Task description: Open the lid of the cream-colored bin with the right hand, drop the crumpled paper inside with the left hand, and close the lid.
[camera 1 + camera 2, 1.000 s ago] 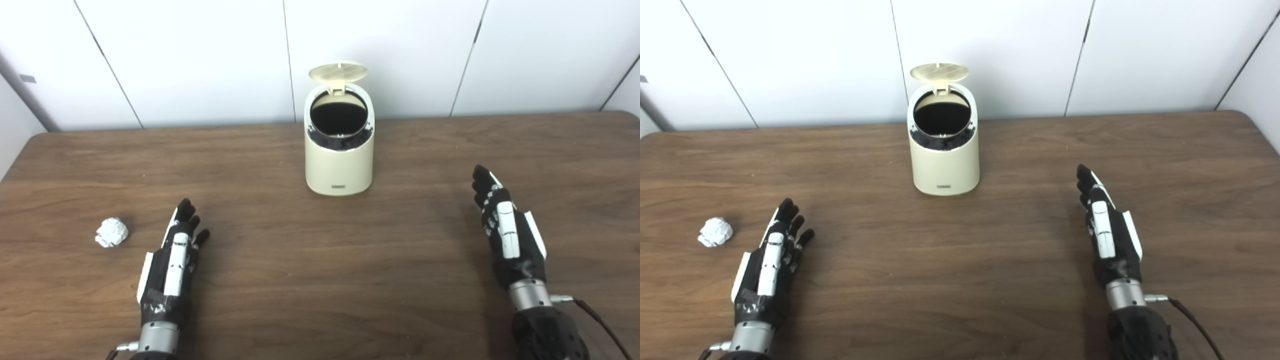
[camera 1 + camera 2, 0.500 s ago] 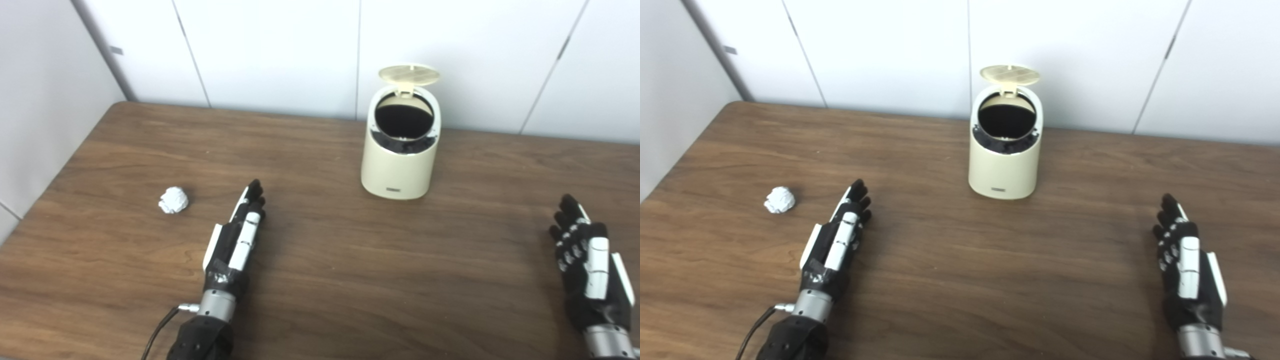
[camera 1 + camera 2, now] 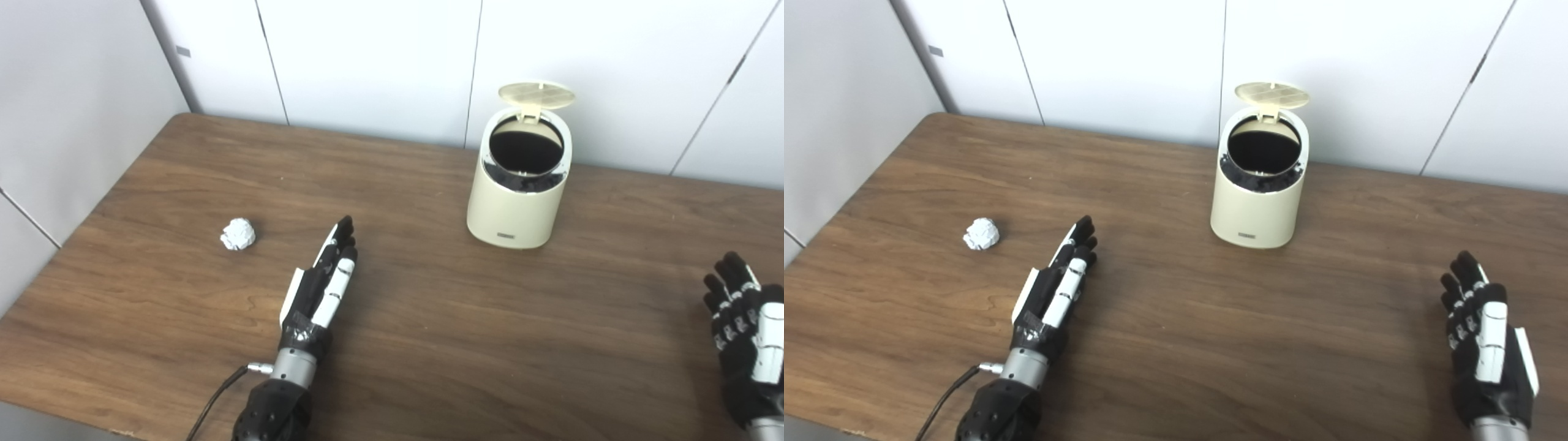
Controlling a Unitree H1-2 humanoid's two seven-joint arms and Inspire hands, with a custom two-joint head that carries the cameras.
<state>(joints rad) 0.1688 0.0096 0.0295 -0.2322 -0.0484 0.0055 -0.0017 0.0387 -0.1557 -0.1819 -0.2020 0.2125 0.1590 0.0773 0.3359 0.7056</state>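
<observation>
The cream-colored bin (image 3: 519, 190) stands near the back of the wooden table, its round lid (image 3: 536, 95) tipped up and its dark inside showing. A white crumpled paper ball (image 3: 237, 234) lies on the table at the left. My left hand (image 3: 323, 285) is held open above the table to the right of the paper, apart from it, fingers straight. My right hand (image 3: 1485, 334) is open at the lower right, far from the bin, holding nothing.
The table (image 3: 429, 318) has its left edge and back-left corner in view. White wall panels (image 3: 367, 61) stand right behind the bin and along the left side. A cable (image 3: 211, 401) trails from my left wrist.
The camera has swung left, shifting the whole picture right. My left hand's fingers have drawn together and straightened. The paper and the bin have stayed put; the lid stays up.
</observation>
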